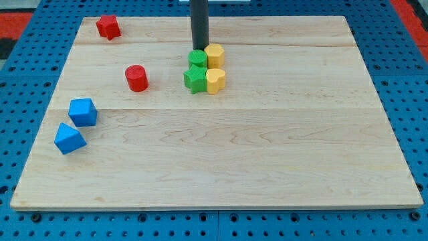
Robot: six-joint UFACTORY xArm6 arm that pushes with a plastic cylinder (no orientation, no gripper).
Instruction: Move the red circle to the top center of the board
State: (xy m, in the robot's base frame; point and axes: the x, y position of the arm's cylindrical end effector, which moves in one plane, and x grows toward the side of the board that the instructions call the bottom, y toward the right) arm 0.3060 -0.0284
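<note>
The red circle (136, 77) is a short red cylinder on the wooden board (221, 154), left of centre in the upper half. My tip (199, 49) is at the end of the dark rod, near the view's top centre. It stands just above the green circle (196, 58) and to the upper right of the red circle, about a hand's width away from it.
A green star (196, 79), a yellow block (215, 54) and a second yellow block (215, 80) cluster with the green circle below my tip. A red star-like block (108, 27) sits at top left. Two blue blocks (83, 112) (69, 138) sit at the left edge.
</note>
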